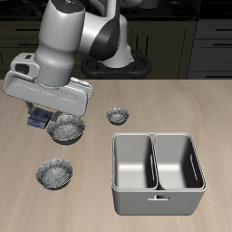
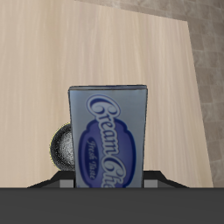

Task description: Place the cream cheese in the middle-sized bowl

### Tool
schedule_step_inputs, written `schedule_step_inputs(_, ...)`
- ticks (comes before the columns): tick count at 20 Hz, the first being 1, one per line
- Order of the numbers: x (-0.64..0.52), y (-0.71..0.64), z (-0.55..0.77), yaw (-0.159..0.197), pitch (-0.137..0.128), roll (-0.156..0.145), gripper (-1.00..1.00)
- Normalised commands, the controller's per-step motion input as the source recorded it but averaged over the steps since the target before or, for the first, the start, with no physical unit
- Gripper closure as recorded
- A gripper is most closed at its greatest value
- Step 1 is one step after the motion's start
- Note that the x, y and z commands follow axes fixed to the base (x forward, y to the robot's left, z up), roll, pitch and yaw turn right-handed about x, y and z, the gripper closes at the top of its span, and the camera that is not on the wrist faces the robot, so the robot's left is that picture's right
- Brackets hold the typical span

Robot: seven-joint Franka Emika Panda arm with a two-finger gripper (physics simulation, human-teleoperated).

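My gripper (image 1: pixel 43 117) is shut on the cream cheese (image 1: pixel 40 119), a small dark blue box, and holds it above the table. In the wrist view the cream cheese (image 2: pixel 107 136) stands upright between the fingers with its label facing the camera. The largest bowl (image 1: pixel 67 130), grey and speckled, sits just beside the held box, slightly nearer the table's front edge. In the wrist view the bowl (image 2: pixel 61 149) is partly hidden behind the box. The box is beside the bowl, not over its middle.
The middle-sized bowl, speckled and (image 1: pixel 54 173) of nearly the same size, sits nearer the front edge. A tiny speckled bowl (image 1: pixel 118 115) sits mid-table. A two-compartment metal bin (image 1: pixel 158 170) stands toward the front.
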Motion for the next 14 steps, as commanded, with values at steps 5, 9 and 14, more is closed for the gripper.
schedule_step_inputs(5, 0.14, 0.08, -0.18, 0.005, -0.002, -0.002, 1.00)
schedule_step_inputs(9, 0.14, 0.07, -0.27, -0.006, 0.013, -0.004, 1.00)
schedule_step_inputs(14, 0.07, 0.06, -0.24, -0.009, 0.021, 0.003, 1.00)
